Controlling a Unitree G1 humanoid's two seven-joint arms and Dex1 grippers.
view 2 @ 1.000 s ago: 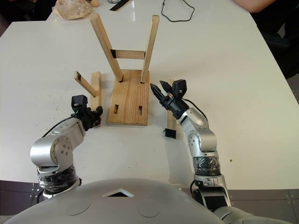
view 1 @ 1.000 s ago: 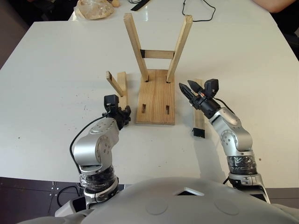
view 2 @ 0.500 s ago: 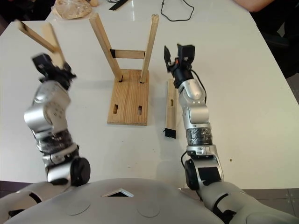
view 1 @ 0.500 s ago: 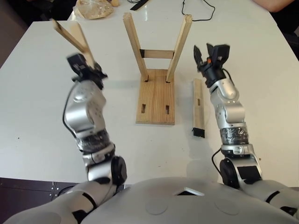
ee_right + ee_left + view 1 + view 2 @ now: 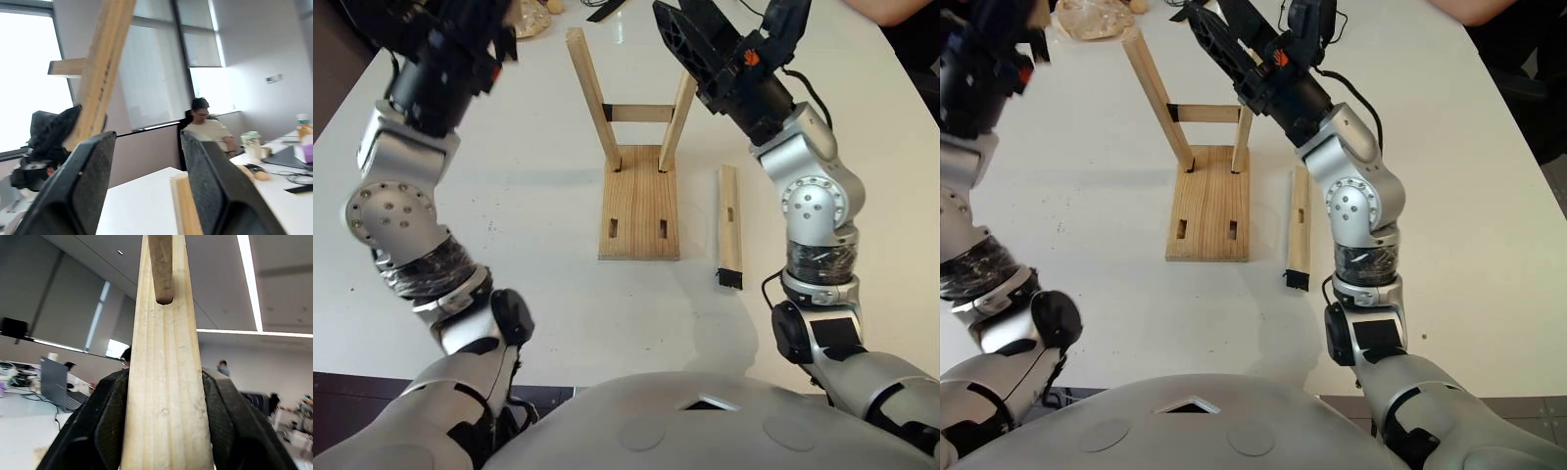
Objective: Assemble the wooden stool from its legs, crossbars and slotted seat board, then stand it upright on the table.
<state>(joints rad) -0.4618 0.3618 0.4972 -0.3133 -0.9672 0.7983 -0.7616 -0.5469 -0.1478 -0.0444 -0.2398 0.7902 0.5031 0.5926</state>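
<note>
While the left gripper (image 5: 166, 406) clamps a leg piece (image 5: 165, 338) high left of the seat board (image 5: 639, 201), it could miss the slots (image 5: 615, 227); the right gripper (image 5: 700, 39), open and empty by the board's standing legs (image 5: 593, 93), might topple them.

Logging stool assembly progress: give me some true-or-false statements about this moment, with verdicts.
The slotted wooden seat board lies flat on the white table. True.
All four slots hold legs. False: two wooden legs stand in the far slots; the near slots are empty.
The left claw is shut on a pale wooden piece. True.
The right claw grips the loose wooden bar. False: it is open; the bar lies on the table.
</note>
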